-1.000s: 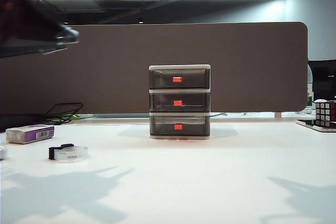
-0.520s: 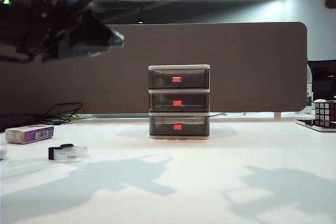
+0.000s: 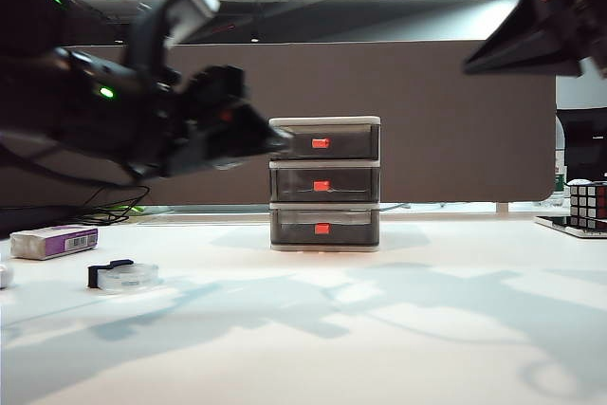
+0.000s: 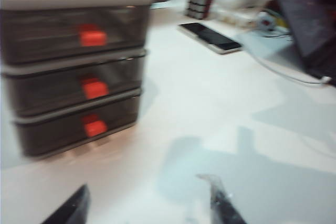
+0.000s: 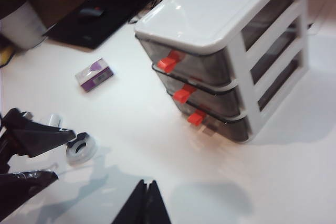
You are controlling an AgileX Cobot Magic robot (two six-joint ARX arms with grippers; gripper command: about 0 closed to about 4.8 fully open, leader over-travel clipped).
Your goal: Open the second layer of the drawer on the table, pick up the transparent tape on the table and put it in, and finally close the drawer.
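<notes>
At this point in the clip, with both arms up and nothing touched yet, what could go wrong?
The three red handles are small and stacked close, so the left tool, open in front of the drawer, might catch the top or bottom one instead of the second layer. The drawer looks light and could slide when pulled. The right tool, shut and raised right of the drawer, is far from the transparent tape.

left gripper (image 4: 149,203) raised at mid height on exterior's left side, fingers apart, nothing btwn them. right gripper (image 5: 143,203) high at upper right, fingertips together.
</notes>
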